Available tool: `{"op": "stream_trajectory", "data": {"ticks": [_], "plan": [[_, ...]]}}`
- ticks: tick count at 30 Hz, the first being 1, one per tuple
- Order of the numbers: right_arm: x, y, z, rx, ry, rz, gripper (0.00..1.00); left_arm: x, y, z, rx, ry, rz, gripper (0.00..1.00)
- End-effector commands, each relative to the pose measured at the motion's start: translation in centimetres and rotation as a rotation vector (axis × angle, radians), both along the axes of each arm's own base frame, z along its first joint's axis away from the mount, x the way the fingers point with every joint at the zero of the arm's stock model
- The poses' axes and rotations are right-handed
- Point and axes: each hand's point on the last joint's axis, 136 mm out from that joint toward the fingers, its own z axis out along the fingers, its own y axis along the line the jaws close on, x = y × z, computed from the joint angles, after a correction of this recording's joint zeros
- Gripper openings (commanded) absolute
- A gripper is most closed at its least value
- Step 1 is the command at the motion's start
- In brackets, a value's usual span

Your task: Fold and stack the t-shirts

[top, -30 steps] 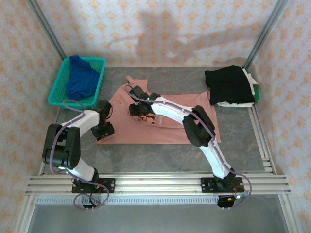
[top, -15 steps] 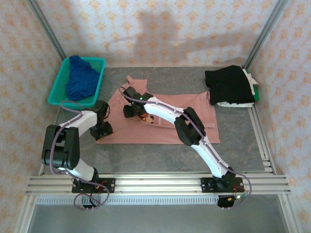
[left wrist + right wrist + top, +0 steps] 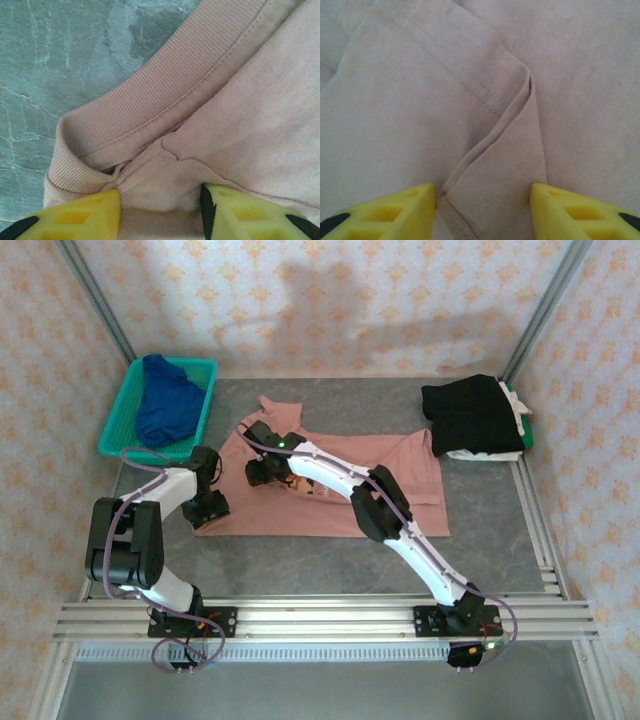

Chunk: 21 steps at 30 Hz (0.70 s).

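The left gripper [image 3: 160, 202], half spread, stands over the pink t-shirt [image 3: 250, 110] below its collar [image 3: 165, 95]. The right gripper [image 3: 483, 200] stands astride a raised fold [image 3: 505, 145]; I cannot tell if it grips.

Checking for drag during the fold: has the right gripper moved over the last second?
Yes. In the top view the right gripper has slid left across the pink shirt, ending closer to the teal basket.

Pink tee [image 3: 300, 515], blue tee [image 3: 165, 410], black tee [image 3: 470, 415], teal basket [image 3: 190, 362].
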Motion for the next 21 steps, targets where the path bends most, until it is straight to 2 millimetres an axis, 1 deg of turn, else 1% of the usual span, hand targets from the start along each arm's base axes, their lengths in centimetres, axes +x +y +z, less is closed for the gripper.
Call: {"op": "stream_trajectory", "data": {"ticks": [1, 3, 7, 9, 11, 14, 16, 21], "plan": [[-0.3, -0.6, -0.3, -0.071, -0.015, 0.013, 0.45, -0.8, 0.7, -0.3, 0.022, 0.039, -0.006, 0.46], [-0.3, -0.7, 0.2, -0.077, -0.029, 0.012, 0.41, -0.9, 0.7, -0.3, 0.023, 0.041, -0.005, 0.46], [0.2, -1.3, 1.4, -0.096, -0.068, -0.007, 0.18, -0.9, 0.9, -0.2, 0.028, 0.043, -0.004, 0.46], [0.4, -1.7, 2.0, -0.106, -0.082, -0.017, 0.11, -1.0, 1.0, -0.2, 0.033, 0.044, -0.003, 0.45], [0.3, -1.8, 3.0, -0.096, -0.091, -0.023, 0.1, -1.1, 1.1, -0.1, 0.04, 0.045, -0.001, 0.45], [0.2, -2.2, 4.6, -0.082, -0.099, -0.037, 0.05, -1.3, 1.2, -0.2, 0.047, 0.047, 0.001, 0.44], [0.2, -2.8, 5.5, -0.085, -0.116, -0.053, 0.05, -1.8, 1.7, -0.2, 0.073, 0.059, 0.012, 0.4], [1.3, -4.6, 6.1, -0.079, -0.125, -0.099, 0.08, -2.7, 1.8, -0.6, 0.08, 0.061, 0.029, 0.39]]}}
